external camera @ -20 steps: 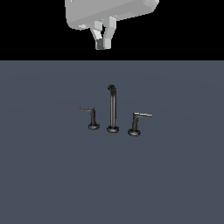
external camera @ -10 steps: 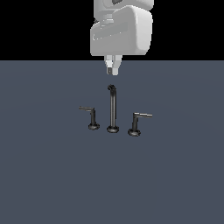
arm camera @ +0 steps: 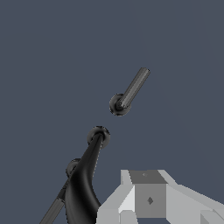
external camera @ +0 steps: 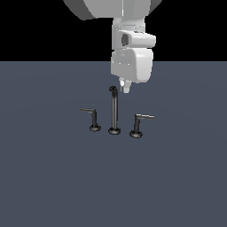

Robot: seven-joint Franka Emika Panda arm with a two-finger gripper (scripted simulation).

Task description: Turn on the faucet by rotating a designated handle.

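So the arm has come way down compared to half a second ago. Back then the pincer was hanging above the spout tip, up around the counter's far edge, and a second ago it was higher still and off toward the exterior view's left. Now the pincer [external camera: 126,88] sits just beside the curved tip of the spout post [external camera: 114,111], on the exterior view's right of it and about level with it. Only a small pale tip pokes out under the big white wrist body, so I can't tell whether the fingers are apart or together. The wrist view shows the pincer's fingers at the bottom, but that doesn't settle it either.

The faucet [external camera: 115,119] itself hasn't budged on the dark blue-grey counter [external camera: 53,177]. The handle [external camera: 140,124] stands on the exterior view's right of the spout, its paler bar pointing off to that side, with nothing touching it. In the wrist view it's the lever with the grey bar [arm camera: 129,92], seen from above. The smaller darker handle [external camera: 91,118] is on the other side of the spout.
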